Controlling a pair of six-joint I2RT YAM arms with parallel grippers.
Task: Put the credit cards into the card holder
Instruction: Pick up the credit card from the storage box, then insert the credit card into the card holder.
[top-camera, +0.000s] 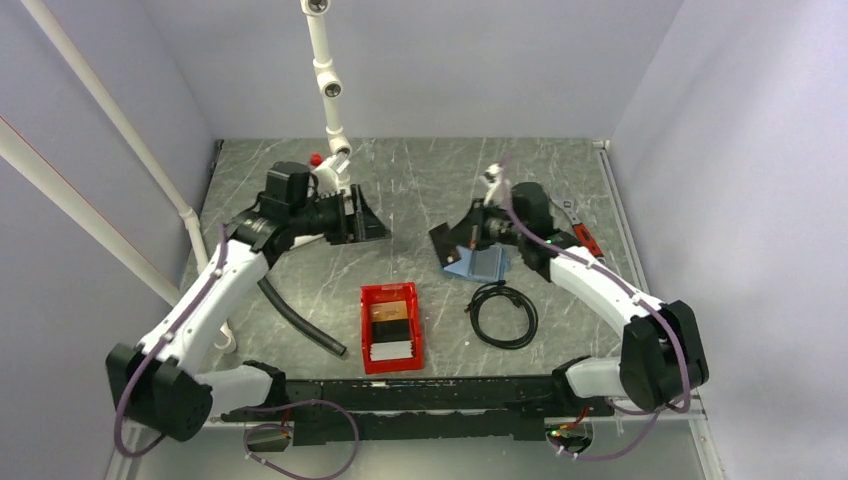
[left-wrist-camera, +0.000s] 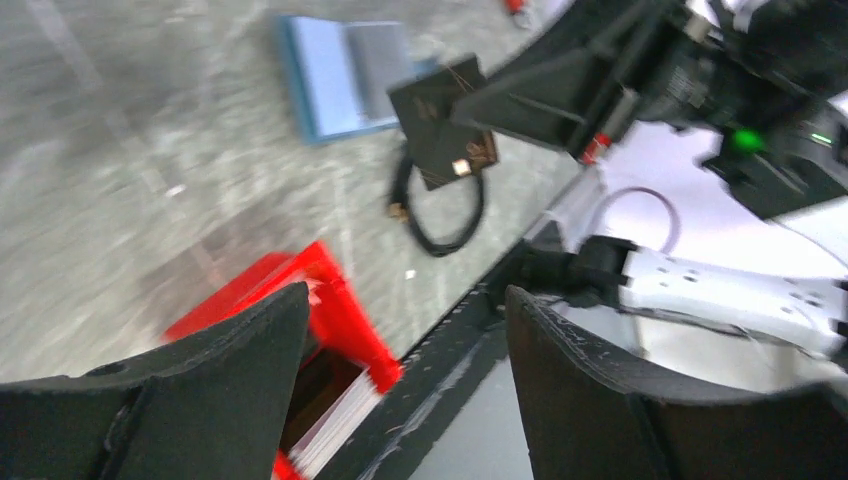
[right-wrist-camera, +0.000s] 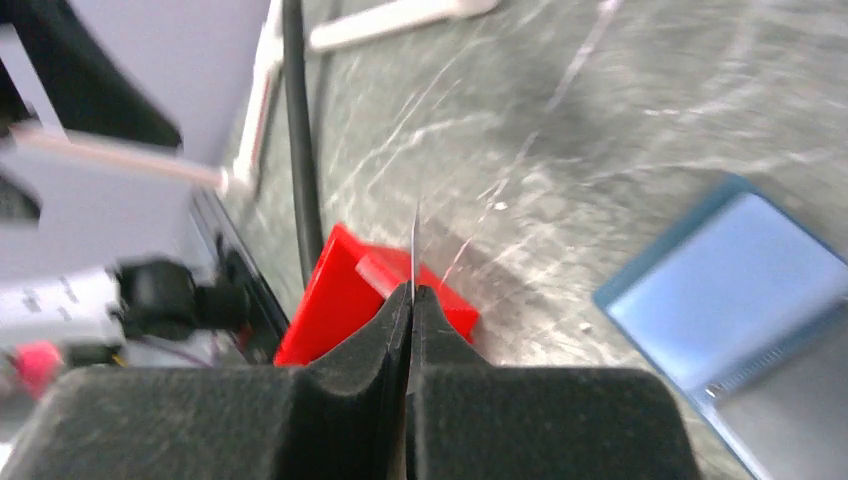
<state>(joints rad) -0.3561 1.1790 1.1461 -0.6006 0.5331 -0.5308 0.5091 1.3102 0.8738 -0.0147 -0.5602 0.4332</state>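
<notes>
My right gripper (top-camera: 472, 233) is shut on a dark credit card (left-wrist-camera: 445, 135) with a gold chip. It holds the card above the table, just left of the open blue card holder (top-camera: 478, 265). In the right wrist view the card (right-wrist-camera: 414, 245) shows edge-on, sticking out from the closed fingers (right-wrist-camera: 440, 330), with the card holder (right-wrist-camera: 730, 300) lying to the right. More credit cards lie in the red bin (top-camera: 367, 330): a whitish stack (top-camera: 392, 350) and an orange-gold one (top-camera: 390, 312). My left gripper (top-camera: 365, 215) hangs open and empty, and in its wrist view the whitish stack (left-wrist-camera: 335, 425) shows below it.
A coiled black cable (top-camera: 503, 315) lies right of the bin. A black hose (top-camera: 300, 320) runs along its left. A white pipe stand (top-camera: 325, 80) rises at the back, and a red-handled tool (top-camera: 585, 240) lies at the far right.
</notes>
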